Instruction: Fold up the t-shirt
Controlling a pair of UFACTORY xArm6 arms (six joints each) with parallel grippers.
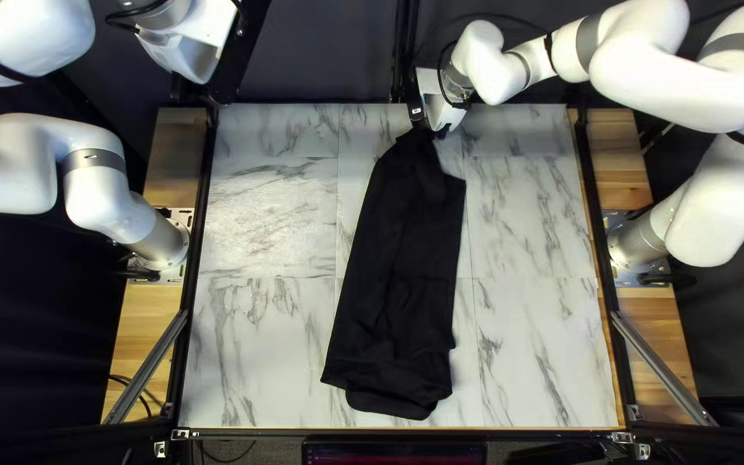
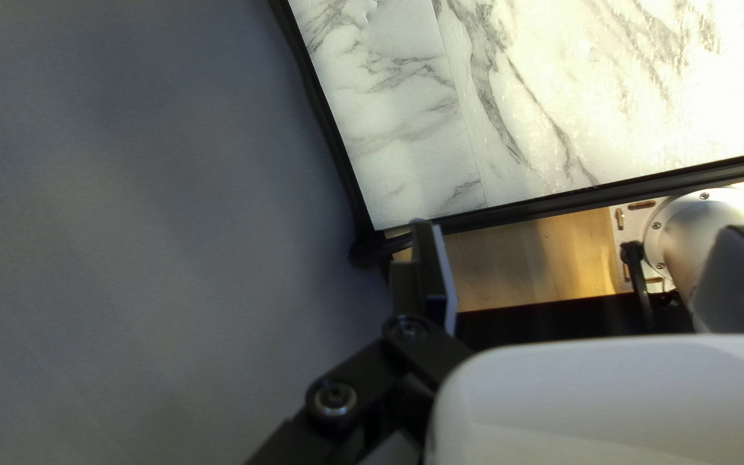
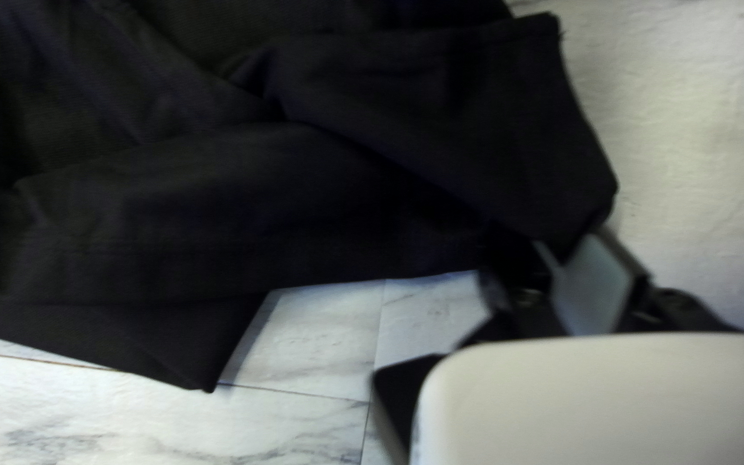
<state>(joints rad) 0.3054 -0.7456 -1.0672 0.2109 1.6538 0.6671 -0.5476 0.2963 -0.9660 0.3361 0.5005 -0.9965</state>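
Note:
In the top left view the black t-shirt (image 1: 402,284) lies as a long, narrow folded strip down the middle of the table, somewhat rumpled at its near end. My right gripper (image 1: 439,127) is at the strip's far end. Seen from the right wrist, the t-shirt (image 3: 286,198) narrows towards my right gripper (image 3: 568,250), whose fingers stand close together, shut on a gathered bit of dark cloth. My left gripper (image 1: 195,89) hangs over the table's far left corner, away from the cloth. In the left wrist view my left gripper (image 2: 583,258) is open, with nothing held.
Marble-patterned tabletop (image 1: 269,215) shows on both sides of the cloth. Black rails (image 1: 202,215) edge the table, with wooden strips (image 1: 148,319) outside them. The left wrist view shows the table corner and my left arm's base (image 2: 691,232). A dark curtain (image 1: 320,52) hangs behind.

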